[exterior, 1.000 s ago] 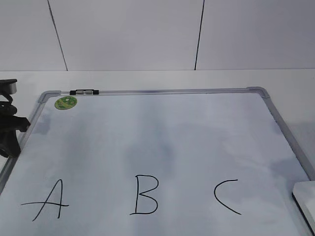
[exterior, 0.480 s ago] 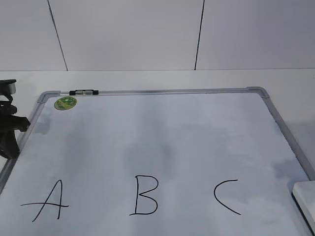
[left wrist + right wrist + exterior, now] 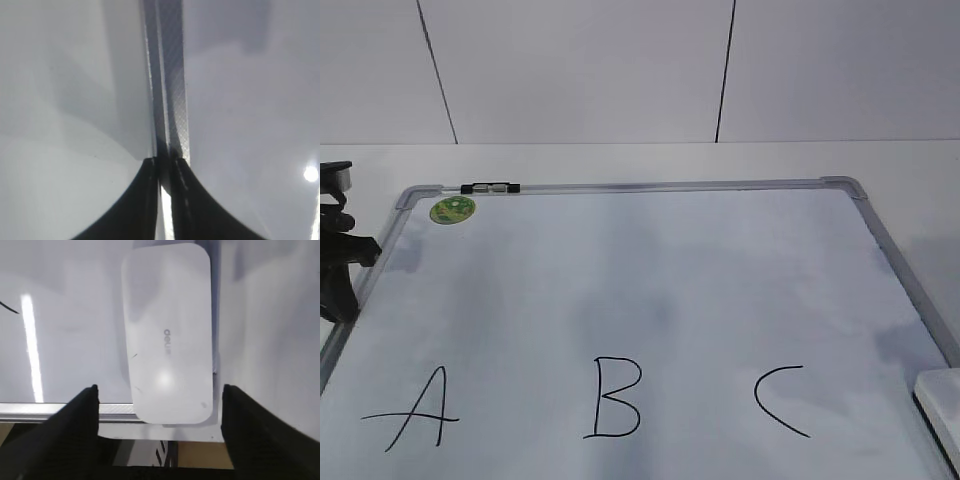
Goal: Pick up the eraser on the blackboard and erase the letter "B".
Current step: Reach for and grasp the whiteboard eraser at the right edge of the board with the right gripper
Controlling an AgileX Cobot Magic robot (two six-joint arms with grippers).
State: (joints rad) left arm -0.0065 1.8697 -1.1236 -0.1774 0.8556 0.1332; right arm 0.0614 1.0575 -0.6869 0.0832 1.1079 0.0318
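The right claw [image 3: 159,405] hangs spread wide above the eraser [image 3: 167,335], its two dark fingers standing one on each side of the white block and touching nothing. In the exterior view only a corner of the eraser [image 3: 942,405] shows at the lower right, lying at the right edge of the blackboard [image 3: 650,260] near its grey frame. Over the last second hardly anything alters on the board; the left arm at the far left edge stays where it is. The left claw [image 3: 166,167] is pressed together, its tips meeting over the frame rail with nothing between them, so I judge it is out of play. The letter "B" [image 3: 615,397] sits whole in thin black strokes between the "A" [image 3: 415,408] and the "C" [image 3: 782,400], well apart from the eraser. To my eye the pickup is not yet made; the right claw looks lined up to come down and close across the eraser's narrow width, with the wiping left to do.
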